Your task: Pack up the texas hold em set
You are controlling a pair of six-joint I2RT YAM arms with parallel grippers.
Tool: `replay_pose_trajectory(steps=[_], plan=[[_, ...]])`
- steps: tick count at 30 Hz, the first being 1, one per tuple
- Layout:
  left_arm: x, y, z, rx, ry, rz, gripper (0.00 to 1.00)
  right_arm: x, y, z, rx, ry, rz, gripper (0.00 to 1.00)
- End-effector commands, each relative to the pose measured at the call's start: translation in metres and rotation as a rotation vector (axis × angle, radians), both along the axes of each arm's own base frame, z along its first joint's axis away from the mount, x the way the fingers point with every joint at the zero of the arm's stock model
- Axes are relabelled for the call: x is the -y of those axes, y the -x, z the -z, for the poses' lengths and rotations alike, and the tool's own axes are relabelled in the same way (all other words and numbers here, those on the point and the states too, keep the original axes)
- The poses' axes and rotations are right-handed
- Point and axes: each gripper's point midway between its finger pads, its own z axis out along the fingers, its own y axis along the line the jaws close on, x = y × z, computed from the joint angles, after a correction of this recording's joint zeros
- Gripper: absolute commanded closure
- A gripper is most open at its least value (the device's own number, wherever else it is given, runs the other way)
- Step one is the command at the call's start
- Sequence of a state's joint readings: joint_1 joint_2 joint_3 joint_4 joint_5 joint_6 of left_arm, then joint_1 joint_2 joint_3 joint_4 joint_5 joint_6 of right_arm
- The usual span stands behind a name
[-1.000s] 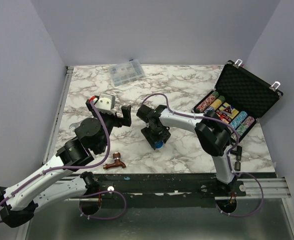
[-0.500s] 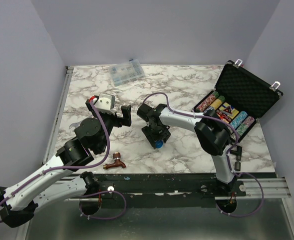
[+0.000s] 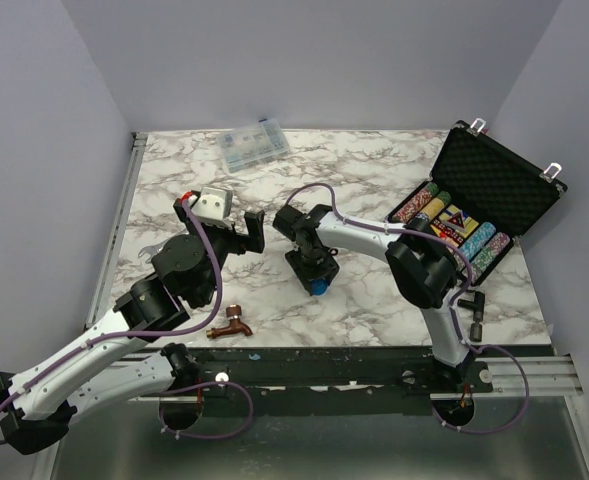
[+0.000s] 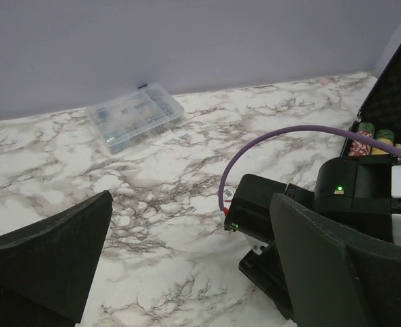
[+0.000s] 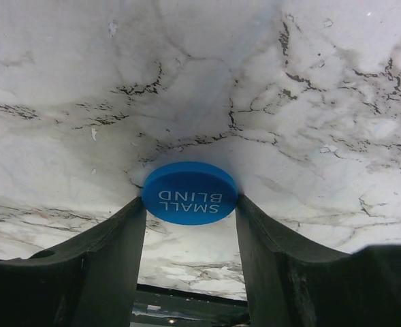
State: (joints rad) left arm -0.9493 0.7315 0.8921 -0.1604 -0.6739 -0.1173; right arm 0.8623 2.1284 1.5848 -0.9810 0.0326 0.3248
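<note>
The right tool [image 5: 190, 204] is grasping the blue disc [image 5: 190, 193]. Its two dark fingers meet the disc's rim on opposite sides, and the disc lies flat on the marble surface [image 3: 374, 170]. White lettering on the disc's face reads "SMALL BLIND", upside down in the right wrist view. From above, this tool points down near the middle of the surface, with the disc showing as a blue spot at its tip. The right arm reaches across to the left from its base.

The left tool [image 4: 191, 201] is released. Its fingers stand wide apart with nothing between them, raised above the surface. It sits just to the left of the right arm's wrist and is aimed toward the far wall.

The case [image 3: 504, 180] lies open at the far right of the surface, well apart from the disc. Its foam-lined lid is tilted back, with silver latches on its upper edge. Chip rows [image 3: 421, 203] lie side by side in the base, in mixed colours.

A clear box [image 3: 255, 146] lies near the far edge, left of centre. A copper faucet [image 3: 232, 323] lies at the near edge, just beside the left arm.
</note>
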Motion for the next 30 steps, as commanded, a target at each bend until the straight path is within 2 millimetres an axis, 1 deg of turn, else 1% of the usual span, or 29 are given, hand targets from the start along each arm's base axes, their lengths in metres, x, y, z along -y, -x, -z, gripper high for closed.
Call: replay_pose_trajectory(steps=[1,6,12,14,16,19,21,23,27,30], plan=[[0.002,0.002,-0.013,0.015,0.031,0.023,0.01,-0.007,-0.033,0.048,0.115,0.013,0.031,0.47],[0.003,0.002,-0.012,0.012,0.026,0.021,0.01,-0.006,-0.035,0.039,0.156,-0.01,0.048,0.55],[0.003,0.002,-0.012,0.011,0.029,0.025,0.01,-0.003,-0.035,0.021,0.211,-0.062,0.078,0.64],[0.003,0.002,-0.012,0.011,0.029,0.027,0.01,-0.001,-0.036,0.016,0.228,-0.08,0.099,0.65],[0.004,0.002,-0.012,0.01,0.029,0.028,0.01,0.005,-0.04,0.009,0.249,-0.09,0.126,0.65],[0.004,0.002,-0.012,0.01,0.03,0.029,0.01,0.017,-0.048,-0.006,0.298,-0.108,0.173,0.69],[0.004,0.002,-0.012,0.008,0.027,0.028,0.01,0.031,-0.056,-0.017,0.329,-0.113,0.217,0.7],[0.004,0.002,-0.012,0.009,0.029,0.029,0.01,0.05,-0.064,-0.027,0.362,-0.107,0.266,0.7],[0.004,0.002,-0.013,0.01,0.033,0.031,0.01,0.1,-0.086,-0.051,0.425,-0.098,0.383,0.7],[0.004,0.003,-0.013,0.01,0.035,0.035,0.01,0.144,-0.102,-0.069,0.469,-0.075,0.473,0.7]])
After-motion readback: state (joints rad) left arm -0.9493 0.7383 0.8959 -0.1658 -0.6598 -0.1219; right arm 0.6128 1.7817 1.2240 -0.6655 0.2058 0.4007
